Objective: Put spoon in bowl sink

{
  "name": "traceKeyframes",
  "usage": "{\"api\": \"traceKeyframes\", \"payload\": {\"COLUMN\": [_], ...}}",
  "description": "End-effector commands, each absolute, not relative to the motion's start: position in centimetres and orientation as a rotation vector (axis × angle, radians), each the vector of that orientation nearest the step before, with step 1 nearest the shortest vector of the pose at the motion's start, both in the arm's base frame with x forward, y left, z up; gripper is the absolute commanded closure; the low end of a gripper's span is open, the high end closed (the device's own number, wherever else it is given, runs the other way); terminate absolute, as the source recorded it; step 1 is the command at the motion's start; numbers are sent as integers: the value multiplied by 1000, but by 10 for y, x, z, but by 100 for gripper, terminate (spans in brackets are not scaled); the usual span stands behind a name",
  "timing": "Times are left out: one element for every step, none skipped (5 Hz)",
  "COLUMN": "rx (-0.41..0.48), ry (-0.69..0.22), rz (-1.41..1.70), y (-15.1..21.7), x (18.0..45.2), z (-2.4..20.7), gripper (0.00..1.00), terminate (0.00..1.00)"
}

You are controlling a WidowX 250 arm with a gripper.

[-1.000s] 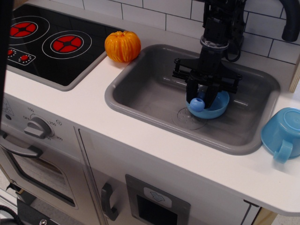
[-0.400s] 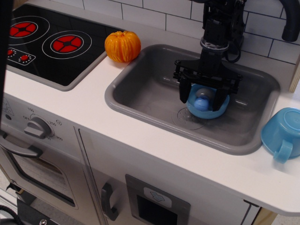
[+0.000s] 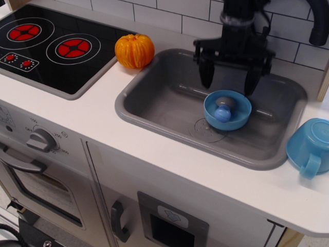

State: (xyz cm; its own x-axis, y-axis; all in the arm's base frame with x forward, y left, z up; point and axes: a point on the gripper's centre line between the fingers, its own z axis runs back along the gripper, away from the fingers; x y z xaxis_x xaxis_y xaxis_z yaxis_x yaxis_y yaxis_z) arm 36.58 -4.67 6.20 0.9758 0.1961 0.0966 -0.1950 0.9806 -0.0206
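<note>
Spoon (image 3: 224,108) sits inside the bowl (image 3: 227,110), grey scoop toward the back and blue handle toward you, so judge the placing done. Your hand (image 3: 229,77) hangs above the bowl with its fingers spread wide and nothing between them, clear of both. The bowl rests on the floor of the sink (image 3: 169,98), just beside the round drain mark. Outward on the bench (image 3: 92,118) stand a pumpkin (image 3: 134,50) and a cup (image 3: 311,146). What looks left is only pulling away.
</note>
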Motion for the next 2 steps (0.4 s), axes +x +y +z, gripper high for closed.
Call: {"api": "traceKeyframes", "payload": {"rx": [-41, -41], "ry": [-218, -218], "rz": [196, 196], "y": [-36, -36], "x": [374, 374], "z": [112, 112], "gripper": [0, 0], "terminate": [0, 100]}}
